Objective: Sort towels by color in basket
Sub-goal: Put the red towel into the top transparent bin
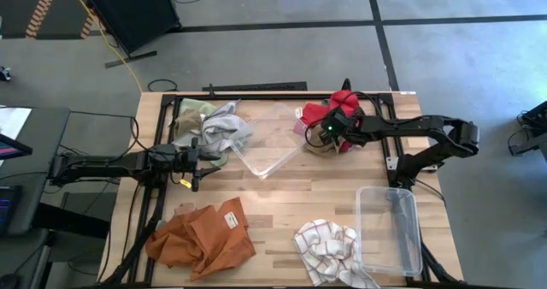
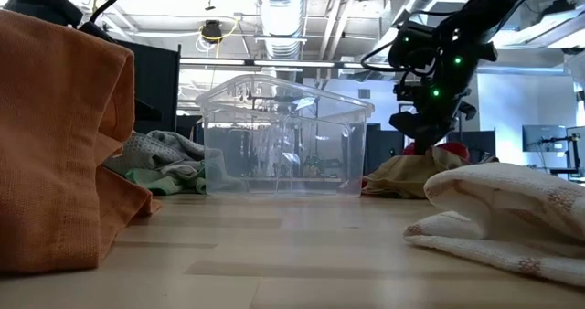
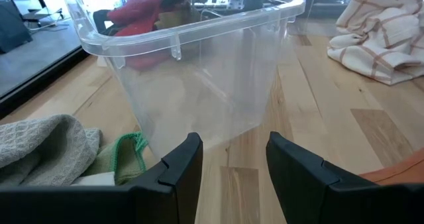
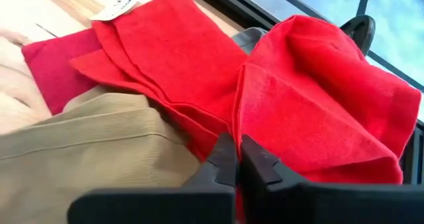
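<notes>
A red towel [image 4: 291,78] lies bunched at the table's far right, partly on a tan-brown towel [image 4: 99,144]. My right gripper [image 4: 237,148] is shut on the red cloth, slanting down [image 1: 328,135]. A grey towel [image 1: 224,125] and a pale green towel [image 1: 193,109] lie at the far left, just beyond my left gripper [image 1: 198,158]. That gripper is open, holds nothing, and faces a clear bin [image 3: 192,65]. The rust-orange towel [image 1: 203,238] and the white checked towel [image 1: 329,250] lie near the front edge. My right gripper pinches a raised fold of the red towel [image 4: 233,121] between its two fingertips, beside the tan-brown towel's edge. The fingers slant down from the table's right side. The towel still lies on the table and on the tan-brown towel; how many layers are caught I cannot tell.
A clear bin [image 1: 269,139] stands tilted at the table's middle between the two arms. A second clear bin [image 1: 389,229] stands at the near right beside the checked towel. Bare wood [image 1: 282,199] lies in the middle toward the front.
</notes>
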